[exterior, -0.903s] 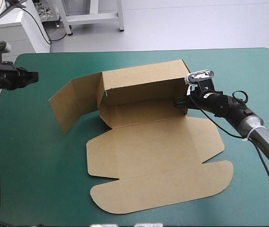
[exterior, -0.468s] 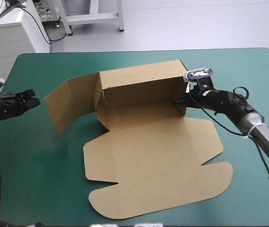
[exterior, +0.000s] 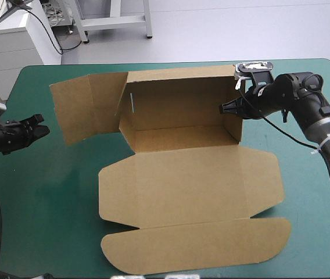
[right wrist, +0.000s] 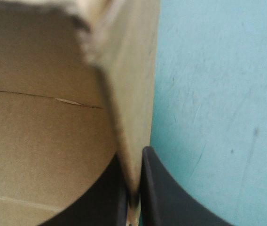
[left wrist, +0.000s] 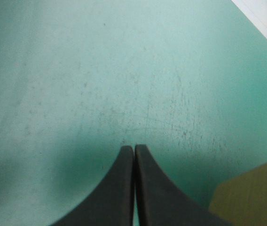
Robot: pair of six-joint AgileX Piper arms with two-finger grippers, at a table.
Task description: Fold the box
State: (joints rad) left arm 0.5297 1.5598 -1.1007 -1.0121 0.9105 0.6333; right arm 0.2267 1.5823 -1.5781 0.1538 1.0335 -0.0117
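— At the table's near edge, what lies there?
— The lid flap (exterior: 194,247) of the brown box (exterior: 182,186), flat on the teal-green cover (exterior: 43,197). The box fills the middle of the table, open toward the robot.
— And behind it?
— The back wall (exterior: 176,102) stands raised. The right end wall (exterior: 233,125) stands too, I judge because the right gripper (exterior: 226,108) pinches its edge. Its black fingers nearly meet with the board between them, likely to shift the box across the table.
— The other arm?
— The left gripper (exterior: 37,128) sits apart from the box near the table's left edge, fingers pressed together on nothing, only cover ahead. The left end flap (exterior: 81,110) splays outward, untucked; that side looks to be next.
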